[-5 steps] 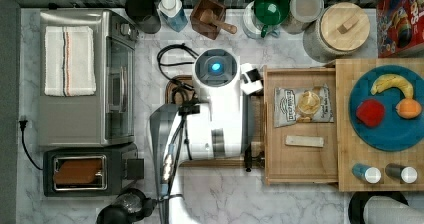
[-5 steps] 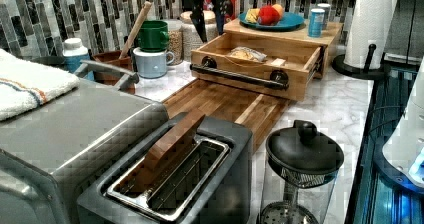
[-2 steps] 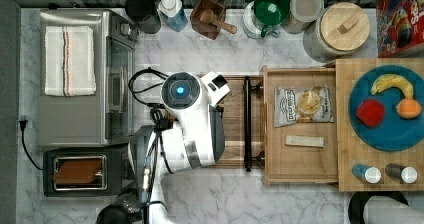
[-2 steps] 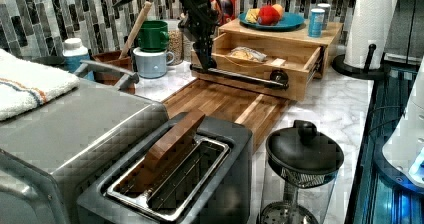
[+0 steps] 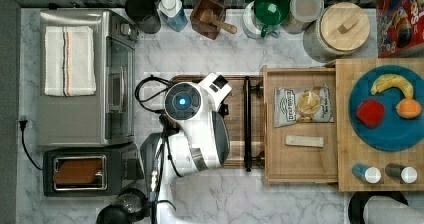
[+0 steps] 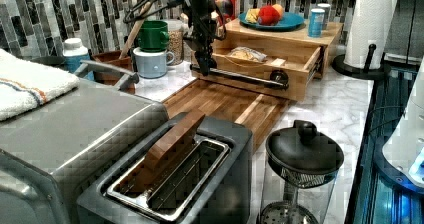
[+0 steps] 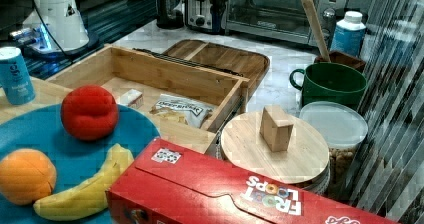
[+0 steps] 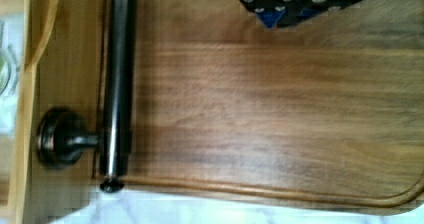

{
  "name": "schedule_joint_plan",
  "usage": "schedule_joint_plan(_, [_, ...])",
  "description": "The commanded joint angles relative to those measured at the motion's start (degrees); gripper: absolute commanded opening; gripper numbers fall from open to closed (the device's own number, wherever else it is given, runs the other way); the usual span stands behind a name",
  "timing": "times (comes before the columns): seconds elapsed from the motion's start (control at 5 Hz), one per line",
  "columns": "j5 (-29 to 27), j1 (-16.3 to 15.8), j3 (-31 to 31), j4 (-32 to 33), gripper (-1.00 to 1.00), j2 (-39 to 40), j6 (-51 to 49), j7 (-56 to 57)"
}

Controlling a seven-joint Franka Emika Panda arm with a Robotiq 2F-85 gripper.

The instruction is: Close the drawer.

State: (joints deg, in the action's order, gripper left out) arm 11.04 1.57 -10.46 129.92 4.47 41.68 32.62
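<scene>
- One drawer (image 5: 300, 159) stands open; the top view shows a snack bag (image 5: 303, 105) inside.
- Left view: pincer (image 6: 204, 67) near the black handle (image 6: 243, 76); its grip, cannot tell.

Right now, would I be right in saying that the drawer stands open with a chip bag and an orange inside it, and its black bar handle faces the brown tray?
Not quite: the orange lies on the blue plate, not in the drawer. The top view shows the chip bag and a small pale bar inside. The drawer is open, its black bar handle facing the brown tray.
</scene>
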Motion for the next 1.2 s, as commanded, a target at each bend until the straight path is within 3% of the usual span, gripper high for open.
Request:
schedule_joint_plan(0.2, [4.5, 3.1, 1.9, 2.2, -1.0, 3.7, 5.6, 7.3])
schedule_joint_plan(0.4, [8.2, 3.1, 3.9, 5.2, -1.0, 2.1, 7.7, 7.4])
schedule_joint_plan(0.6, [6.8, 5.6, 4.6, 4.5, -1.0, 2.3, 6.7, 14.8])
schedule_joint_plan(1.2, [9.9, 9.5, 8.7, 1.7, -1.0, 3.6, 7.9, 19.9])
